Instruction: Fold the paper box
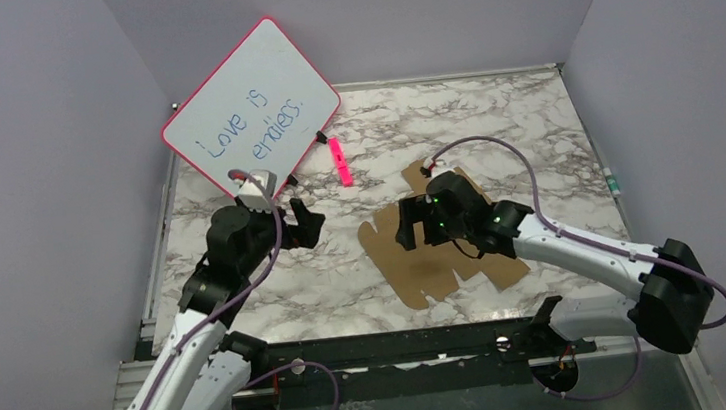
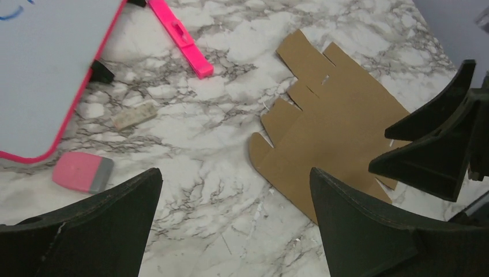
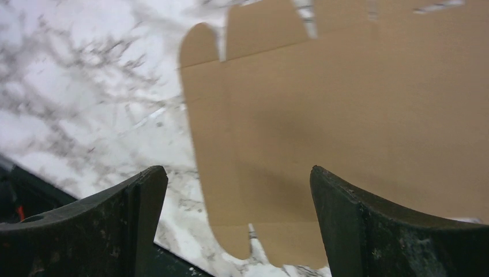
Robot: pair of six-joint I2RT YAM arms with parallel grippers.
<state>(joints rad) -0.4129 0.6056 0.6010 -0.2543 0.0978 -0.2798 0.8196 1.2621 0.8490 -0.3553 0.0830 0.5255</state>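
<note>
- Marble-patterned white and grey table (image 1: 277, 294) fills the floor of the top view, with plain lilac walls on three sides.
- White whiteboard (image 1: 251, 105) with a pink rim stands tilted at the upper left, blue handwriting on its face.
- Brown cardboard, the paper box (image 1: 426, 277), lies flat and unfolded on the table just right of the frame's middle. Its tabs and flaps are spread out, with a scalloped edge facing left.
- Right gripper (image 3: 238, 170) hangs over the sheet's left part with its black jaws spread wide and nothing between them. Cardboard shows in the gap in its wrist view. The fingertips do not touch the sheet.
- Left gripper (image 2: 233, 173) sits left of centre, apart from the box, above bare marble. Its jaws are also wide and grip nothing.
- Pink flat bar lies between the whiteboard and the box.
- Pink eraser (image 2: 82, 172) with a grey end rests beside the whiteboard's lower edge.
- A small whitish scrap (image 2: 134, 115) lies near the eraser.
</note>
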